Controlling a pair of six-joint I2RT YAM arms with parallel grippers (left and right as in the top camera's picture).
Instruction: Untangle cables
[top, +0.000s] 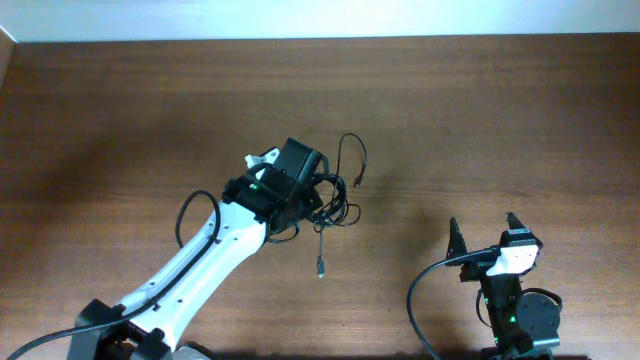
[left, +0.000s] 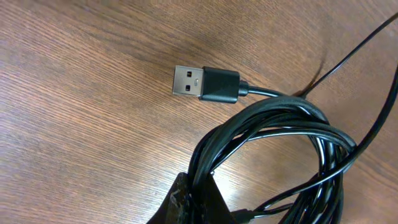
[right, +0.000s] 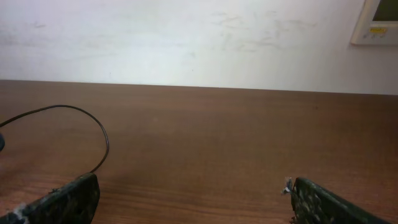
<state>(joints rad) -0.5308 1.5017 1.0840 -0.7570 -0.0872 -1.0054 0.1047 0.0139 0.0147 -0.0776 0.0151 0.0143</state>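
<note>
The cables (top: 338, 208) hang as a black tangle above the brown table near its middle. One thin loop (top: 352, 152) reaches toward the far side, and a loose end with a small plug (top: 321, 268) trails toward the front. My left gripper (top: 316, 192) is on the tangle's left side. In the left wrist view it (left: 198, 200) is shut on several strands of the coiled bundle (left: 273, 118), and a USB plug (left: 205, 84) hangs in the air just beyond. My right gripper (top: 483, 236) stands open at the front right, away from the cables, its fingers (right: 68, 200) wide apart with nothing between them.
The wooden table (top: 500, 110) stretches bare to the right and far side of the tangle. A thin cable loop (right: 93, 121) shows at the left of the right wrist view. A thick black lead (top: 420, 300) curves beside the right arm's base. A white wall (right: 186, 37) backs the table.
</note>
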